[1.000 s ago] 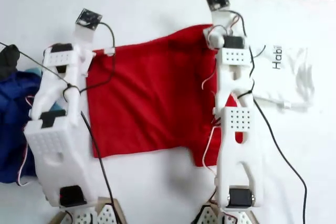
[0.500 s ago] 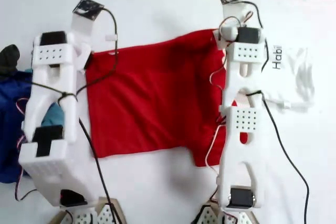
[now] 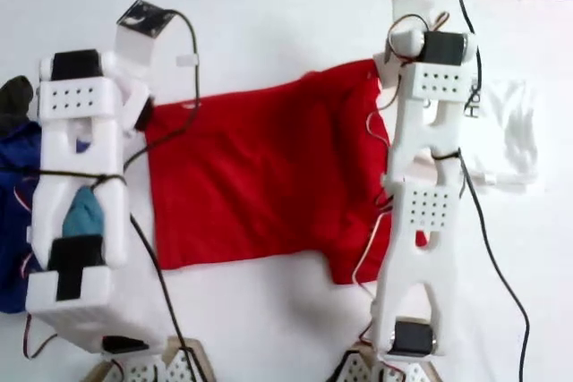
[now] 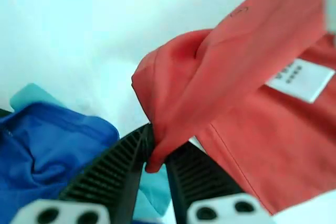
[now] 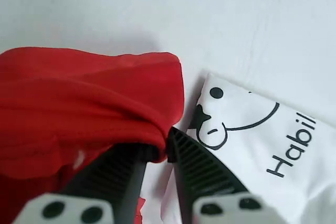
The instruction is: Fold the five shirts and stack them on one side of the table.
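Table (image 3: 269,6): spread shirt (image 3: 260,176) btwn shirt heap (image 3: 13,221) left, folded shirt (image 3: 510,123) right.

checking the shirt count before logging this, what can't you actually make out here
High view: the blue shirts run off the picture's edge and under the left arm, so their number is unclear.
High view: the right arm covers one side of the red shirt and part of the white shirt.
Left wrist view: the print on the red shirt's label is too small.
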Tool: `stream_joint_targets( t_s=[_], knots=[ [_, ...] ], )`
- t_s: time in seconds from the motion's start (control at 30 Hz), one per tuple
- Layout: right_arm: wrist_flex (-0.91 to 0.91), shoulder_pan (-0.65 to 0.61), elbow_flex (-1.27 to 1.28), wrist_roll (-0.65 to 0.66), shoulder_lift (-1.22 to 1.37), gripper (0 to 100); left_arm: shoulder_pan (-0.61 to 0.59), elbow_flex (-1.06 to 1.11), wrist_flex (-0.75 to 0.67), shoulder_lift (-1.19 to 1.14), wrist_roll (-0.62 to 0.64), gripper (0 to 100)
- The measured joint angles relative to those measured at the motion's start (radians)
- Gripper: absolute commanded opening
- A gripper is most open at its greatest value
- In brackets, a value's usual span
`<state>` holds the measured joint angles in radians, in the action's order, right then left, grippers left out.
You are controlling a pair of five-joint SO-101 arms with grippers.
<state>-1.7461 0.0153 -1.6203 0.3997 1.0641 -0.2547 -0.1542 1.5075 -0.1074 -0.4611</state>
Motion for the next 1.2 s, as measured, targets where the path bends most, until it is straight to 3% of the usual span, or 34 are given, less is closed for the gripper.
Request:
stream_joint_targets(
  t_s=[0.27, 0.63, 1.0, 1.2],
  knots=[
    [0.0, 0.014, 0.068, 0.0, -0.204, 2.1, 0.0, 0.0, 0.1, 0.127, 0.0, 3],
    [0.0, 0.015, 0.769, 0.0, -0.73, 2.2, -0.002, 0.034, 0.169, 0.222, 0.003, 3],
    [0.239, 0.017, 1.54, 0.038, -1.232, 2.2, -0.002, 0.542, -0.011, 0.557, -0.057, 3],
    [0.368, 0.029, 1.981, 0.089, -1.485, 2.2, -0.002, 0.747, -0.092, 0.621, -0.06, 3]
  ],
)
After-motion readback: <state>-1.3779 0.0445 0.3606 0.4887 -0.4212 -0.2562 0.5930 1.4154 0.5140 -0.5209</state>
